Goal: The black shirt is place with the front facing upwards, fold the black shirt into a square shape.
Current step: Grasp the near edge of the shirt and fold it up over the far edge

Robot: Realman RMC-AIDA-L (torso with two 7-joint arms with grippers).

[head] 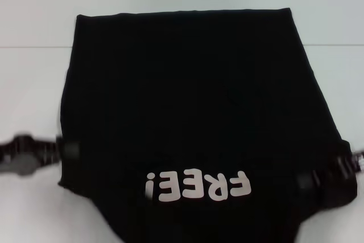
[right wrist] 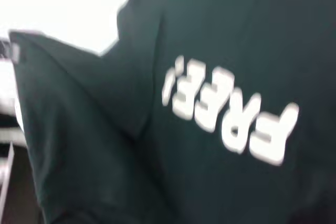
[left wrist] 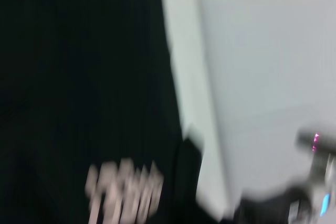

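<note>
The black shirt [head: 187, 95] lies spread front-up on the white table [head: 34, 83], hem at the far side. Its off-white "FREE!" lettering [head: 199, 186] sits near the front edge and also shows in the left wrist view [left wrist: 123, 190] and right wrist view [right wrist: 231, 111]. My left gripper [head: 69, 151] touches the shirt's left edge beside the lettering. My right gripper [head: 310, 179] is over the shirt's right side, where a flap of cloth [right wrist: 63, 108] is raised off the rest of the shirt [right wrist: 236, 35]. Both arms are blurred by motion.
Bare white table [left wrist: 262, 66] surrounds the shirt on the left, right and far side. A seam line [head: 28, 46] crosses the table behind the shirt. A blurred piece of robot hardware with small lights [left wrist: 315, 198] shows in the left wrist view.
</note>
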